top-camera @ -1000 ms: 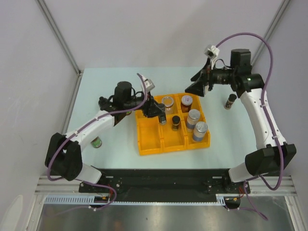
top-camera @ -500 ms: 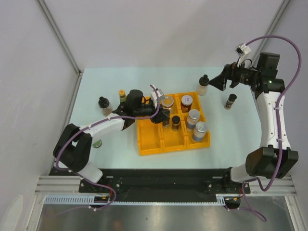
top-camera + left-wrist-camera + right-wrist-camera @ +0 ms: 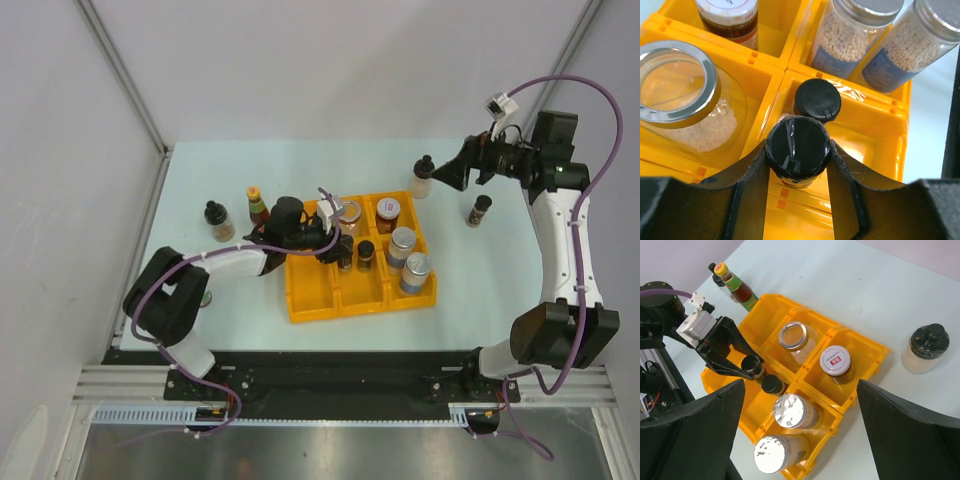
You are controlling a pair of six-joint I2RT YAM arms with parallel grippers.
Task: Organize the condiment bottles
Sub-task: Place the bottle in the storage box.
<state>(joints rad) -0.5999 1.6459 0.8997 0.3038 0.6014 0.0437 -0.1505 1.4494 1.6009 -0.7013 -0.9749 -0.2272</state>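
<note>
Left arm further into the tray, right arm pulled back.
Left gripper (image 3: 798, 155) is clamped on a black-capped spice jar (image 3: 798, 142), low over the yellow tray (image 3: 310, 300), just beside another black-capped jar (image 3: 816, 100); can't tell which compartment. Over the last second the left arm reached in further, uncovering a slim sauce bottle (image 3: 258, 207) on the worktop. Right gripper (image 3: 447, 176) swung back right, fingers wide apart, holding nothing.

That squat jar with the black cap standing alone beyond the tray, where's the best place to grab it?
Probably around the clear body of the squat jar, just below its black cap, coming in from the side. It stands upright, apart from the tray, and the cap narrows to a knob.
</note>
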